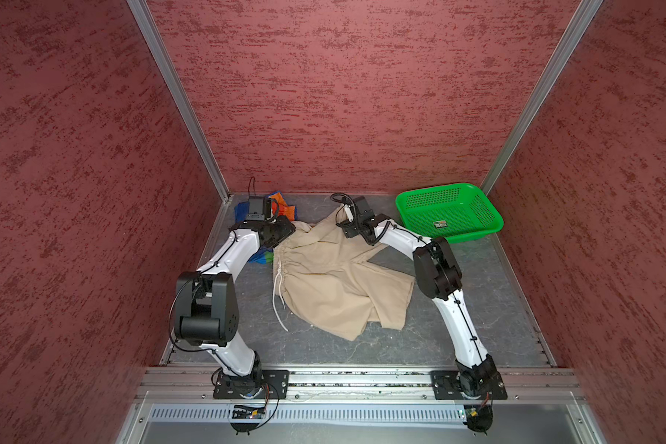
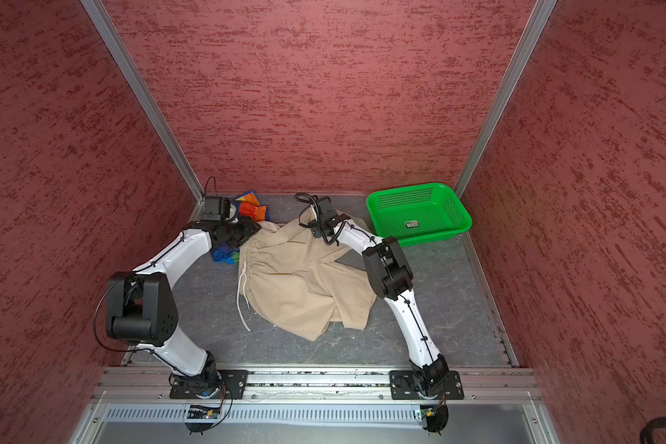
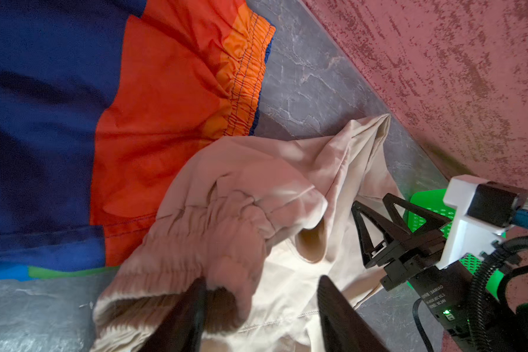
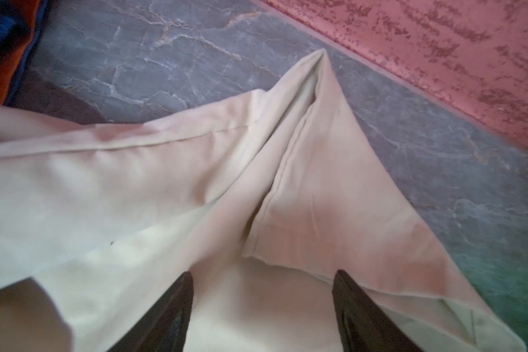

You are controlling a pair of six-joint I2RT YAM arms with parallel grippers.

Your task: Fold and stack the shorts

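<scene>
The left tool [image 3: 261, 279] is released, its fingers spread at the gathered waistband of the beige shorts [image 1: 335, 284], which sprawl unfolded across the middle of the bench [image 1: 362, 350]. The right tool [image 4: 263, 273] is likewise unclenched over one leg, gripping nothing. The striped shorts [image 1: 285, 209] lie crumpled in the far left corner, touching the beige waistband. A green basket [image 1: 462, 234] sits far right.

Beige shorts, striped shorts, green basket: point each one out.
beige shorts [image 1: 335, 284], a top view, middle of the fabric
striped shorts [image 3: 43, 122], left wrist view, blue panel
green basket [image 1: 477, 230], a top view, near wall
</scene>
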